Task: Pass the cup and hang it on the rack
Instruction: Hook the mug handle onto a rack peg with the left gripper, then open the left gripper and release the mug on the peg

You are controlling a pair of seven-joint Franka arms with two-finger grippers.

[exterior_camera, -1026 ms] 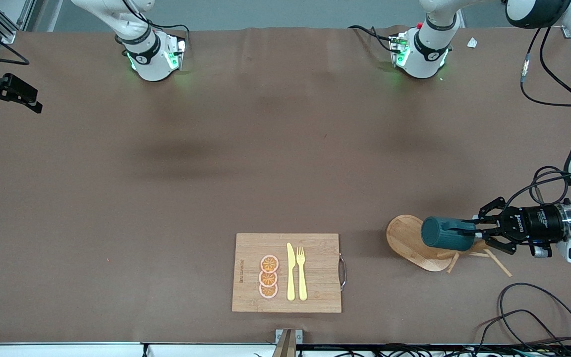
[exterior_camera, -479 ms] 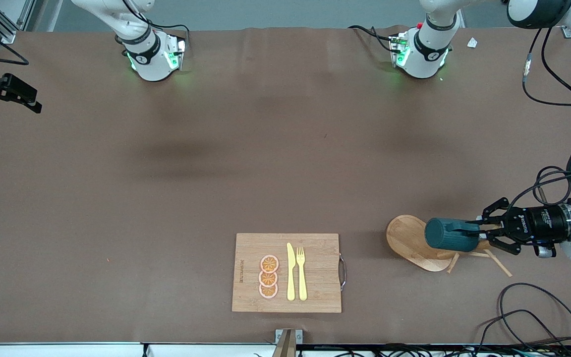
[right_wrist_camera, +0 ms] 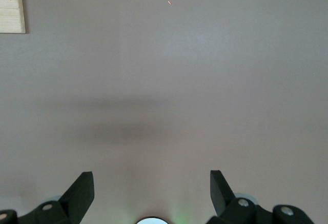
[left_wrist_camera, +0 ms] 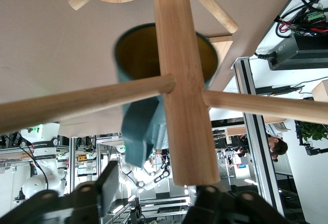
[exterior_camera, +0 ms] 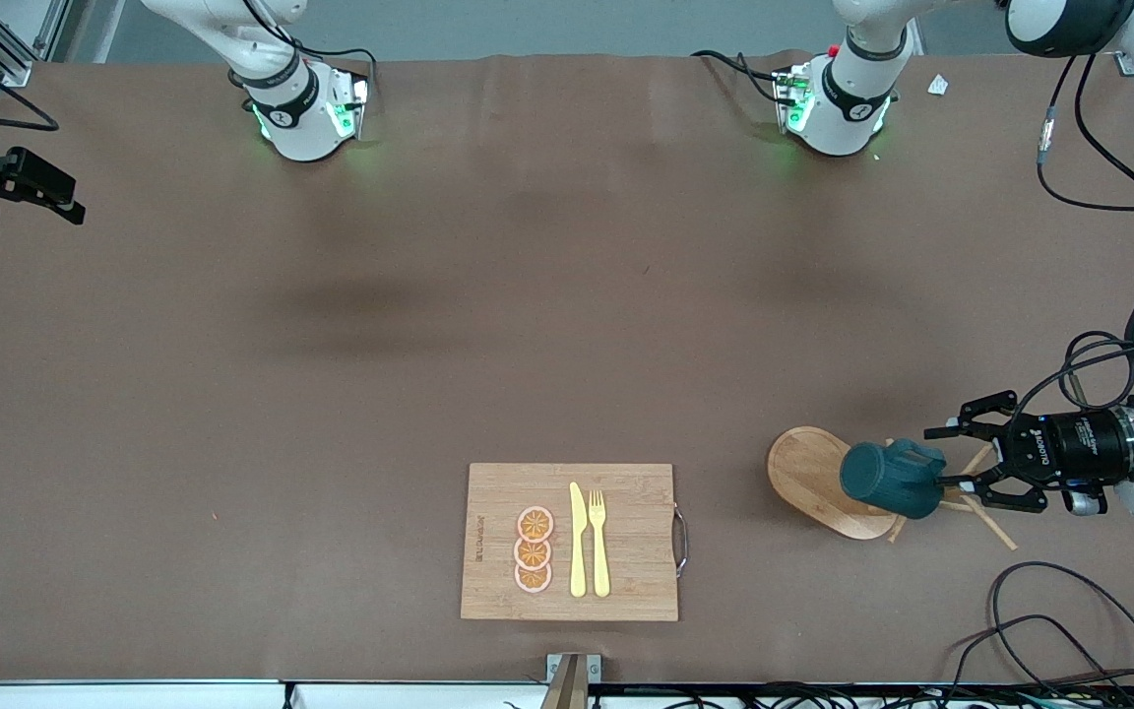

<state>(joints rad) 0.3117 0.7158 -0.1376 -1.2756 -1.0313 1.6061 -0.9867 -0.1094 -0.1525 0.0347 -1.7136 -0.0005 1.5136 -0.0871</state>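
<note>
The right gripper (exterior_camera: 35,197) waits at the right arm's end of the desk (exterior_camera: 429,325), up over the brown cloth. Its fingers (right_wrist_camera: 79,193) are spread wide and hold nothing.

In the middle, close to the front camera, a cutting board (exterior_camera: 569,542) lies flat on the desk. On it are 3 orange slices (exterior_camera: 534,549) in a row, and beside them a yellow knife (exterior_camera: 578,540) and a yellow fork (exterior_camera: 598,542).

Toward the left arm's end of the desk stands the rack (exterior_camera: 813,478), with its oval wooden base on the cloth. The cup (exterior_camera: 892,480) hangs on the rack. It is dark teal outside and yellow inside. In the left wrist view the cup (left_wrist_camera: 154,75) hangs by its handle on a thin peg, next to the post (left_wrist_camera: 182,80).

The left gripper (exterior_camera: 966,460) is just beside the cup, over the rack's pegs. Its fingers (exterior_camera: 961,430) are spread apart and hold nothing. The cup is not between them.
</note>
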